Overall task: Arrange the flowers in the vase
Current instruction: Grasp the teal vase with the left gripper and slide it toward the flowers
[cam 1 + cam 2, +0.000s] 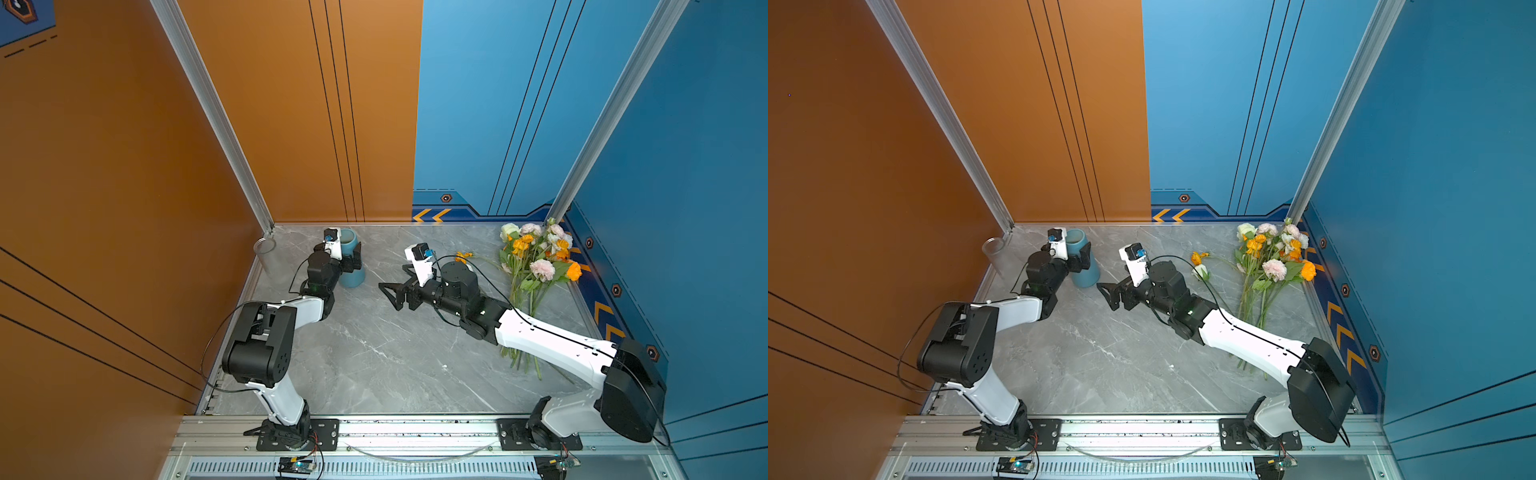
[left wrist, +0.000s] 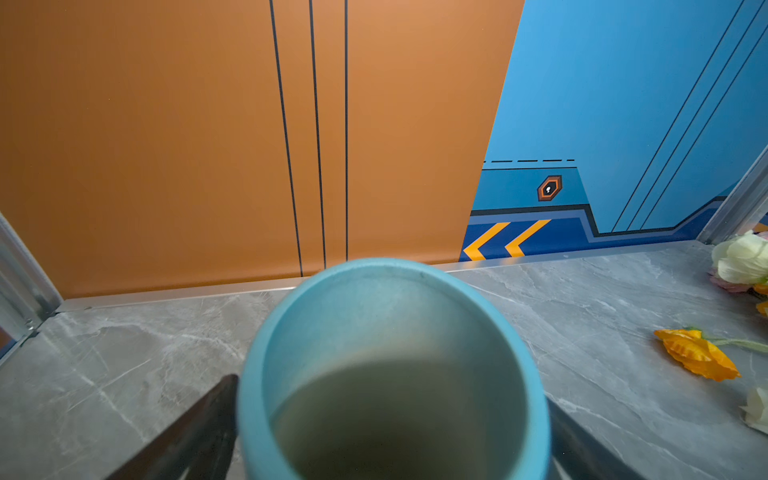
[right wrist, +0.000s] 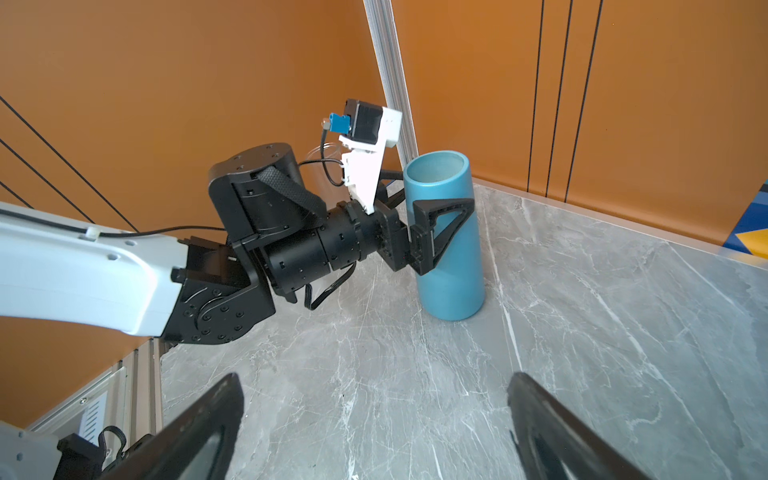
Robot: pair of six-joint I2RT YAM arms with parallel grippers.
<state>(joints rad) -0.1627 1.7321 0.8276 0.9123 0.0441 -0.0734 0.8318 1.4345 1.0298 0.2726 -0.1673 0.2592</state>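
My left jaws stand wide apart around the blue vase [image 1: 353, 277], one on each side of its upper part and very close to its wall. I cannot tell if they really touch it, because in my left wrist view they are only dark, blurred shapes beside the rim. The vase stands upright on the grey marbled surface [image 1: 374, 353], in the far left part, near the orange wall. My right jaws are also released and spread wide, and they hold nothing. They hang over the middle of the surface and point toward the vase. The flowers [image 1: 536, 266] lie as a bunch in the far right corner, beside the blue wall. Their orange, white and pale pink blossoms are toward the far edge, and the green stems run toward the near edge and pass under my right forearm [image 1: 552, 345]. One orange flower [image 1: 1196, 257] and a white bloom [image 1: 1200, 272] lie apart from the bunch, between it and my right wrist. A clear glass [image 1: 264, 249] stands in the far left corner, near the vase but not touching it.
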